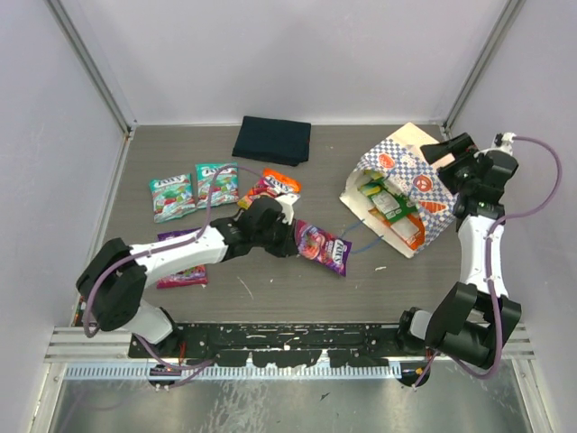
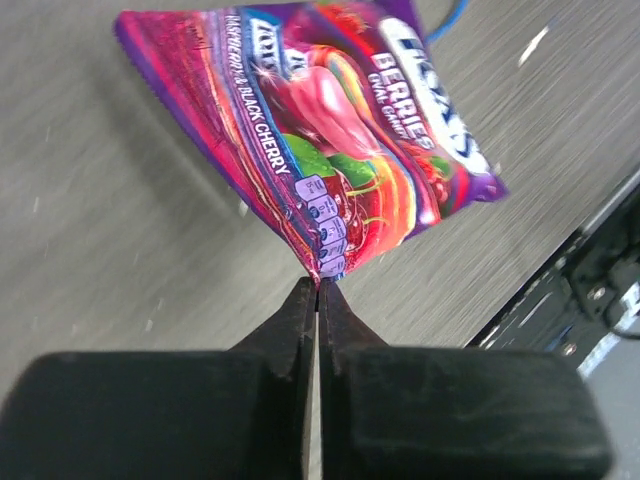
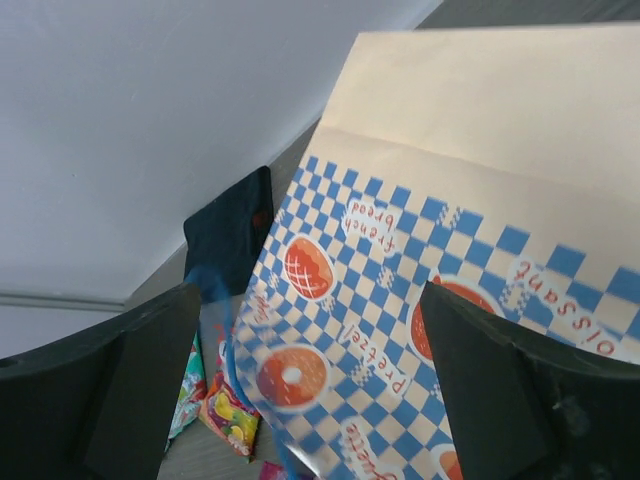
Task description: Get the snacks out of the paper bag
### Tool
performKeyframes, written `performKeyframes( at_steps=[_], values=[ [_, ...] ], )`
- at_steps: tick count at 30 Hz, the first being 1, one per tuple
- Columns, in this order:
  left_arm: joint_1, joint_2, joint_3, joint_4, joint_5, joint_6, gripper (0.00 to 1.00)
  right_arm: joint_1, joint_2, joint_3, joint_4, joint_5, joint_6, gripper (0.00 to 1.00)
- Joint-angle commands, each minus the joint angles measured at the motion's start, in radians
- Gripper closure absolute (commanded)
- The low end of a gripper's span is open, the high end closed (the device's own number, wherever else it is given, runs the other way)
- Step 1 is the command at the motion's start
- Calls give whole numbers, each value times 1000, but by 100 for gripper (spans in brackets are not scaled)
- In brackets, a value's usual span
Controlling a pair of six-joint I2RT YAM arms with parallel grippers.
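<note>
Item one: my left end effector (image 2: 318,290), closed on one corner of a purple pouch (image 2: 330,130) (berry flavour, by its label). Item two: my right end effector (image 3: 320,400), fingers spread wide and holding nothing, close by the checkered paper bag (image 1: 406,176). The bag lies on its side on the surface (image 1: 270,298), more pouches (image 1: 389,203) showing in its mouth.

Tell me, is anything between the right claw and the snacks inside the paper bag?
Yes. The right gripper hangs open at the checkered outer wall of the paper bag, and that wall lies between it and the pouches inside. The bag's mouth opens on the opposite side, away from the gripper; nothing visible blocks that side.
</note>
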Motion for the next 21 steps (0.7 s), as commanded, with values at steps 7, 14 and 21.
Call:
performKeyframes(
  at_steps=[7, 14, 21],
  values=[
    [-11, -430, -337, -140, -209, -119, 7, -3, -117, 252, -250, 105, -72, 0],
    [-9, -373, -161, -279, -253, 37, 2, 185, -169, 351, -369, 287, -185, 0],
    [-3, -183, -37, -164, -113, 139, 18, 614, -345, 207, -441, 474, -243, 11]
  ],
)
